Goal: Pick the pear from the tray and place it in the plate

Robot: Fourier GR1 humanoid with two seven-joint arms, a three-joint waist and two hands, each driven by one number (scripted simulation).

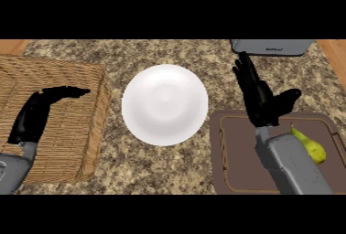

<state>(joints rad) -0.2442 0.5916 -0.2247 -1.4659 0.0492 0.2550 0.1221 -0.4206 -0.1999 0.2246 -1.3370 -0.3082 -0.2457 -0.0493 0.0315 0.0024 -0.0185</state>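
Note:
A yellow-green pear [310,146] lies on the dark brown tray [233,151] at the lower right, partly hidden behind my right forearm. My right hand [260,98] is above the tray's far edge, fingers straight and pointing away, thumb spread to the right; it is open and holds nothing. The pear sits below and to the right of that hand, apart from it. A white plate [164,104] stands in the middle of the counter, bare. My left hand [47,103] hangs over the wicker basket at the left, fingers relaxed and bent to the right, holding nothing.
A wicker basket [81,91] fills the left side of the counter. A grey appliance [272,46] stands at the far right edge, just beyond my right fingertips. Speckled granite shows between the basket, the plate and the tray.

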